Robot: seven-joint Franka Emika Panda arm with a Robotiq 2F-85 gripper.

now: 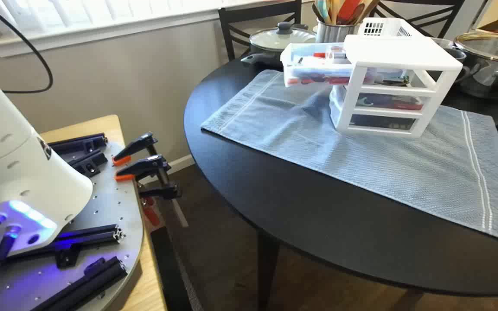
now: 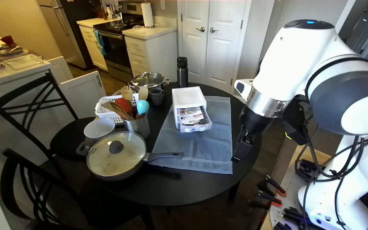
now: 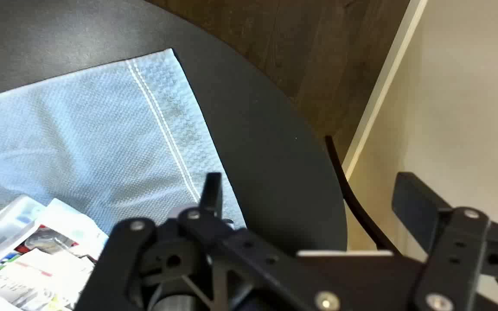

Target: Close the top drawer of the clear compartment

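Note:
The clear compartment, a white-framed unit with stacked see-through drawers, stands on a blue towel in both exterior views [image 1: 404, 49] [image 2: 188, 97]. Its top drawer [image 1: 318, 69] is pulled well out and holds packets with red and dark items. The open drawer also shows in an exterior view [image 2: 196, 127] and at the lower left of the wrist view [image 3: 2, 246]. The lower drawers look pushed in. My gripper [image 2: 242, 148] is beyond the drawer's open front, near the table edge, apart from it. In the wrist view the fingers [image 3: 311, 194] are wide apart with nothing between them.
A lidded pan [image 2: 117, 159] has its handle [image 2: 166, 156] reaching toward the blue towel [image 1: 275, 119]. A utensil holder [image 2: 139, 127], white basket [image 2: 105, 110], mug [image 2: 156, 95], pot [image 1: 491, 65] and dark bottle [image 2: 182, 73] stand around the unit on the round black table [image 1: 318, 207].

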